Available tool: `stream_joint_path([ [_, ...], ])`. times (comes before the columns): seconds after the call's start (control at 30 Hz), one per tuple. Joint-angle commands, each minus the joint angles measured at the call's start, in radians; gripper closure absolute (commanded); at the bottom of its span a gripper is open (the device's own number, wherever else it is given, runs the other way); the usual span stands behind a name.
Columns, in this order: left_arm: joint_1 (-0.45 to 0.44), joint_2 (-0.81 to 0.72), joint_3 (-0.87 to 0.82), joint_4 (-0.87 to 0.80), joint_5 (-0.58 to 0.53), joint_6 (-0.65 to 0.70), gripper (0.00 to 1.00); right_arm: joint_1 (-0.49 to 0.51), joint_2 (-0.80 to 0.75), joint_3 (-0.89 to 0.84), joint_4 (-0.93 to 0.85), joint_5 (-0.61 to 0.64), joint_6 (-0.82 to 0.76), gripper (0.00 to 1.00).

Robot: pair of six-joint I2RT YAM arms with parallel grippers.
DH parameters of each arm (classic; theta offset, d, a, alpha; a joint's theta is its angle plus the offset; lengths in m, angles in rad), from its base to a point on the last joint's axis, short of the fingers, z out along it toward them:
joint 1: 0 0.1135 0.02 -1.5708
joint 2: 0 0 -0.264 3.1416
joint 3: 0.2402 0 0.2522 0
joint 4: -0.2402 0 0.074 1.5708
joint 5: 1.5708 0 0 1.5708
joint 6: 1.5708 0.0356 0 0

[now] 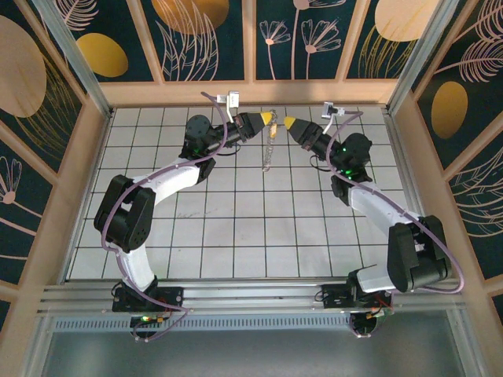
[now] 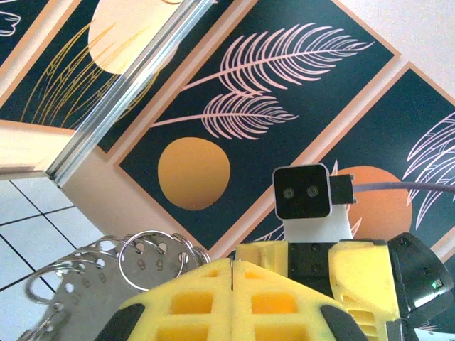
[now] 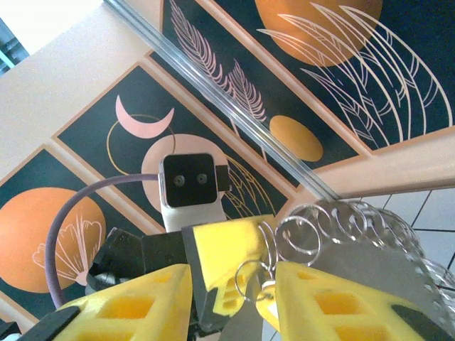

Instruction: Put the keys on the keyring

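Note:
Both grippers meet high at the back of the tiled floor. My left gripper [image 1: 269, 118] [image 2: 232, 261] has its yellow fingers pressed together, and a silver bunch [image 1: 269, 149] hangs from its tip toward the tiles. That bunch is the keyring, a row of several wire rings [image 2: 146, 259] [image 3: 298, 238] along a flat silver strip. My right gripper [image 1: 288, 122] [image 3: 232, 270] faces it, fingers apart. In that gap sit the left gripper's yellow tip, one small ring [image 3: 250, 277] and a little yellow tag [image 3: 264, 295]. Neither right finger presses on them.
The wooden back wall [image 1: 251, 93] with its painted panels stands just behind both grippers. Aluminium posts [image 1: 71, 55] mark the corners. White tiled floor [image 1: 236, 228] stretches between the arms toward the near rail [image 1: 251, 292].

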Motion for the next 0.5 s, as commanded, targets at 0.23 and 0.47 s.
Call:
stream_joint_path([
  [0.23, -0.004, -0.014, 0.014, 0.058, 0.002, -0.009, 1.00, 0.041, 0.105, 0.119, 0.054, 0.007, 0.024, 0.70],
  [0.47, -0.003, -0.019, 0.012, 0.055, 0.002, -0.005, 1.00, 0.054, 0.134, 0.132, 0.061, 0.006, 0.026, 0.78],
])
